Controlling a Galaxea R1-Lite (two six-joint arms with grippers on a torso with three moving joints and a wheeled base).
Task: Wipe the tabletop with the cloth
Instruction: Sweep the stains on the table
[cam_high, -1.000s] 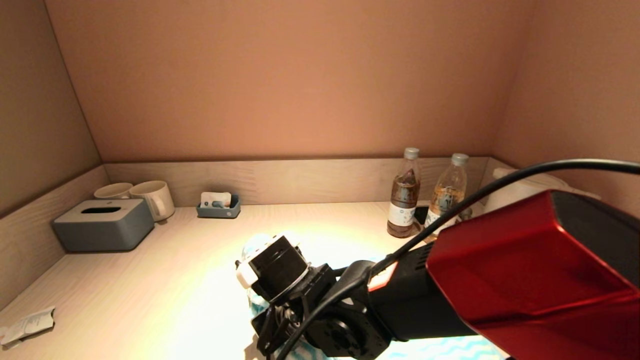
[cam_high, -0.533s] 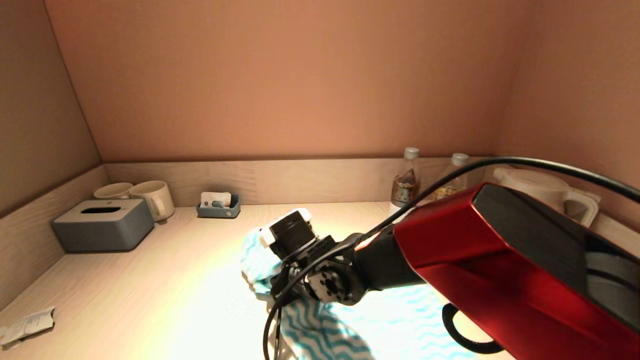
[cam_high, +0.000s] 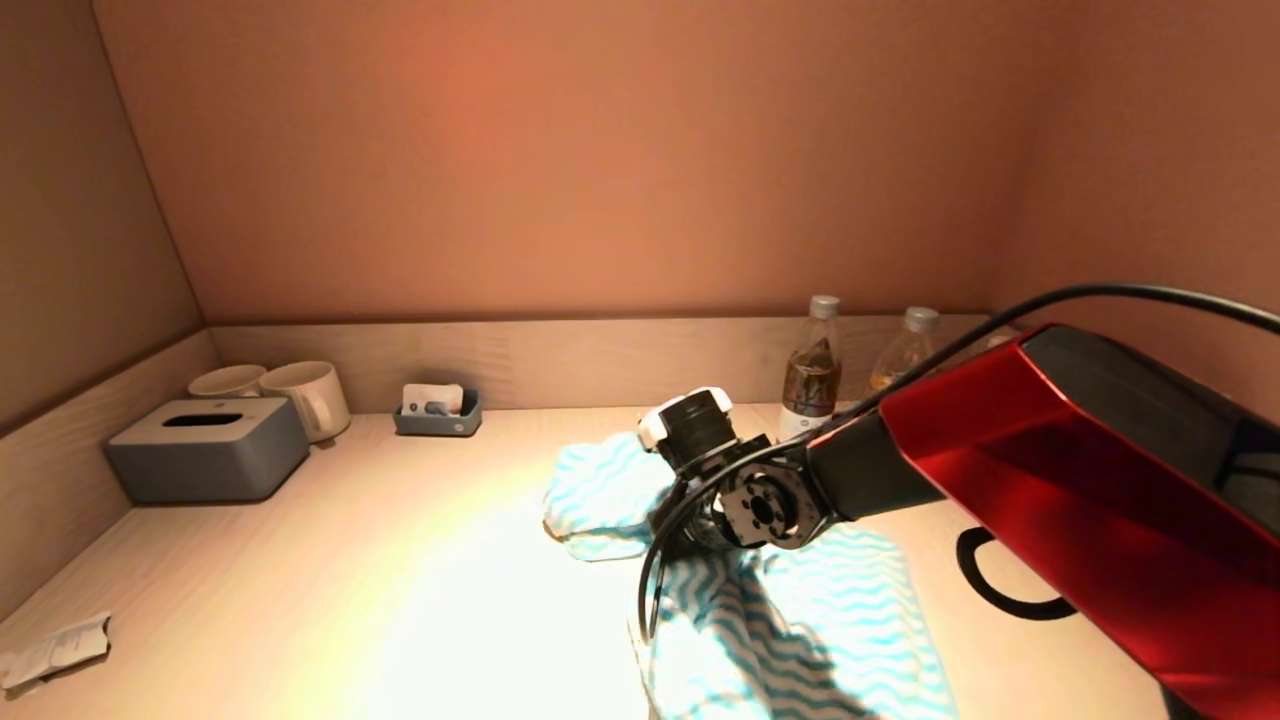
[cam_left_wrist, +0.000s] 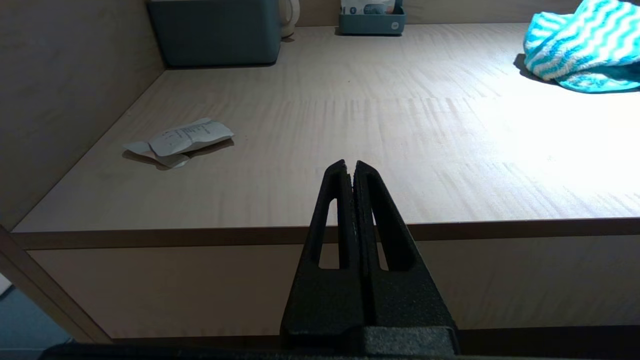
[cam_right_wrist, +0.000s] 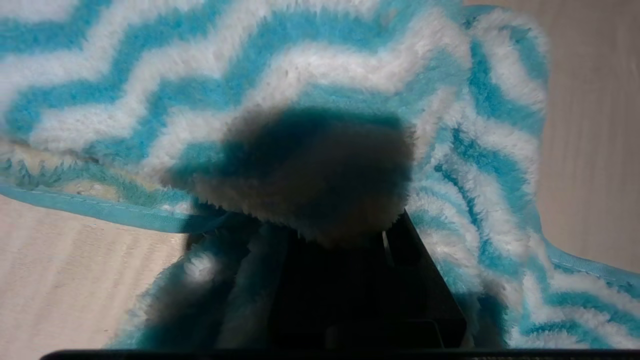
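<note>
The right gripper (cam_right_wrist: 345, 240), its fingers buried in and gripping the fluffy turquoise-and-white zigzag cloth (cam_high: 790, 620), holds it on the pale wood-grain tabletop (cam_high: 330, 560) mid-right, while the left gripper (cam_left_wrist: 350, 167) hangs fully closed and empty before the table's front edge.

Plain brown walls (cam_high: 600, 150) enclose the alcove on three sides, lit brightly from above.

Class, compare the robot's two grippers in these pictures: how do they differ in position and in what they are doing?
The left gripper hangs off the tabletop's front edge, shut on nothing; the right gripper is out over the middle of the tabletop, buried in the striped cloth. The left touches nothing; the right presses into the cloth. Both have black fingers.
</note>
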